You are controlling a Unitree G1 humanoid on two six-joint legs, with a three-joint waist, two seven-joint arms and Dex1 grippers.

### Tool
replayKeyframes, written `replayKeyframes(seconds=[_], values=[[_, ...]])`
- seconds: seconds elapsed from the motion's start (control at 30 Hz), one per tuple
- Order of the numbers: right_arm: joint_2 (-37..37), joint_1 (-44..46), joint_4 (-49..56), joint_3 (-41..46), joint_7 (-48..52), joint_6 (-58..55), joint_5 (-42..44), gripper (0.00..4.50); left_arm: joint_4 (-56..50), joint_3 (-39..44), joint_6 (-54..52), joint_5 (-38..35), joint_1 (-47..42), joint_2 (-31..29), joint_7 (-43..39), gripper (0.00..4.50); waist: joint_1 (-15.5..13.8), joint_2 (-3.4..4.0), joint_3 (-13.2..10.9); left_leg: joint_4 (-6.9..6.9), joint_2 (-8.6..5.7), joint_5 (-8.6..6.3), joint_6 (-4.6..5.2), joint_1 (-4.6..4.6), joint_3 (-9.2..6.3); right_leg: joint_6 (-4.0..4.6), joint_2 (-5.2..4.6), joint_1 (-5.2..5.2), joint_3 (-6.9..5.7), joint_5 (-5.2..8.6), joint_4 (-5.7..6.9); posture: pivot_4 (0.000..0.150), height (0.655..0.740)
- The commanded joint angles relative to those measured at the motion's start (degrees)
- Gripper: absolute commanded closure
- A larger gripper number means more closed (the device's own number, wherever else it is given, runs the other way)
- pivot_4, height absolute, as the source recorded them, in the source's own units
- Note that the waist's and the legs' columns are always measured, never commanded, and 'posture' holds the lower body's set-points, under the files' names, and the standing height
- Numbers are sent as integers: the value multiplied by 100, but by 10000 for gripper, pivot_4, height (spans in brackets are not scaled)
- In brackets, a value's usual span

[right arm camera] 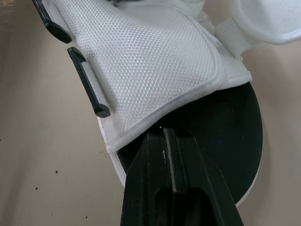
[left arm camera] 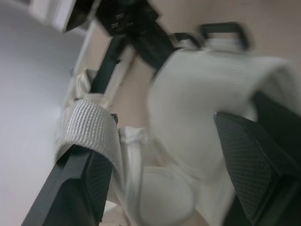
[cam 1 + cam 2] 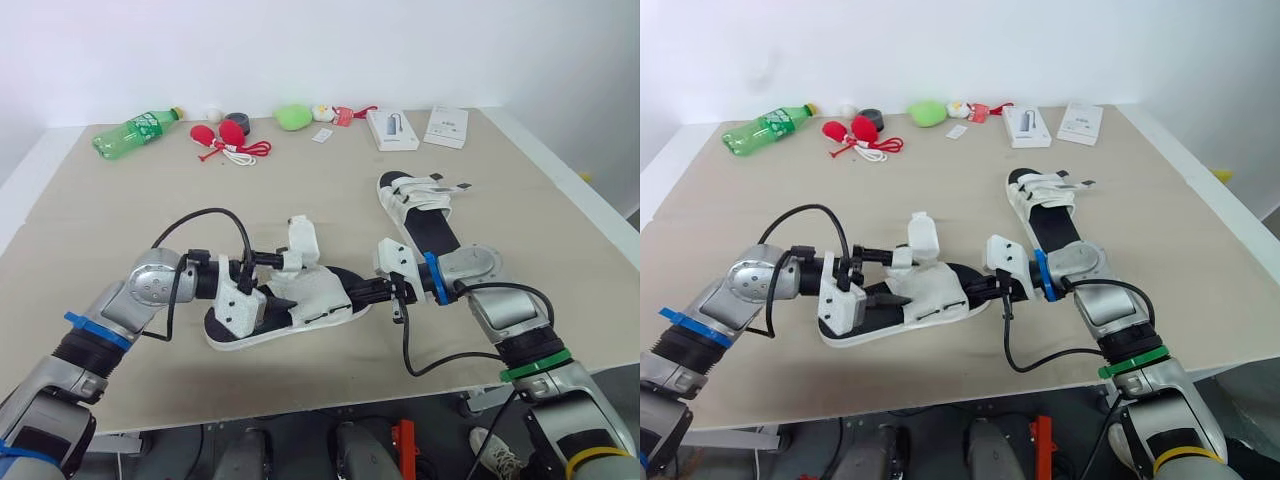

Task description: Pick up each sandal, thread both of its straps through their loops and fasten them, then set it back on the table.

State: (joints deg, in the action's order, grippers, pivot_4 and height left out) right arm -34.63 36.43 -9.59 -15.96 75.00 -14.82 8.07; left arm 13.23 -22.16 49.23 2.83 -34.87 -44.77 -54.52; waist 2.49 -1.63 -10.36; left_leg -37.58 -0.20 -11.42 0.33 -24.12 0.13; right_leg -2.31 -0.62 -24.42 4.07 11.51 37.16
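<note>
Two white sandals lie on the worktop (image 3: 120,220): the near sandal (image 3: 300,300) at centre and the far sandal (image 3: 420,205) toward 2 o'clock. Along the 12 o'clock edge are one green bottle (image 3: 135,131), two red bulbs (image 3: 232,133), one dark tape roll (image 3: 237,121), one green lump (image 3: 293,116), one small card (image 3: 322,135), and two boxes: the left box (image 3: 392,128) and the right box (image 3: 446,126).

Bright, diffuse light washes the pale beige table (image 3: 110,230); the white wall (image 3: 300,50) beyond its far edge is nearly blown out. A soft, narrow shadow lies on the table under the white mesh sandal with a black insole (image 3: 310,298). The left wrist view is smeared: the sandal's black plastic loops (image 2: 225,34) and mesh upper look soft. The right wrist view shows the mesh weave crisp.
</note>
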Motion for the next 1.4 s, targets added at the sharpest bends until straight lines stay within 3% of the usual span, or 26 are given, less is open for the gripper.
replayKeyframes(seconds=[0.03,0.2,0.57,0.93,1.4], values=[[-6,90,-12,-3,49,78,-8,45000,150,20,-247,-199,87,-161,-394,10319,1,0,0,0,0,0,0,0,1,0,0,0,0,0,0,1500,7400],[28,116,-56,-17,50,98,-10,45000,45,93,-959,-571,104,-120,-812,10319,3,0,0,-2,1,1,2,1,1,-13,1,2,-1,6,0,1500,7400],[53,167,-127,-10,56,105,-29,45000,-654,87,-220,-630,444,-155,-1070,10319,2,0,0,-1,9,1,2,2,0,-7,7,2,2,8,0,1500,7400],[125,253,-202,-25,56,95,-53,45000,-728,125,-706,-806,309,46,-1239,10319,2,0,0,-1,11,1,2,3,1,-7,11,2,2,6,0,1500,7400],[80,196,-84,28,25,3,-31,45000,1112,32,219,109,-1000,992,-924,10319,-3,0,0,-2,8,2,3,1,3,-9,16,2,3,4,0,1500,7400]])
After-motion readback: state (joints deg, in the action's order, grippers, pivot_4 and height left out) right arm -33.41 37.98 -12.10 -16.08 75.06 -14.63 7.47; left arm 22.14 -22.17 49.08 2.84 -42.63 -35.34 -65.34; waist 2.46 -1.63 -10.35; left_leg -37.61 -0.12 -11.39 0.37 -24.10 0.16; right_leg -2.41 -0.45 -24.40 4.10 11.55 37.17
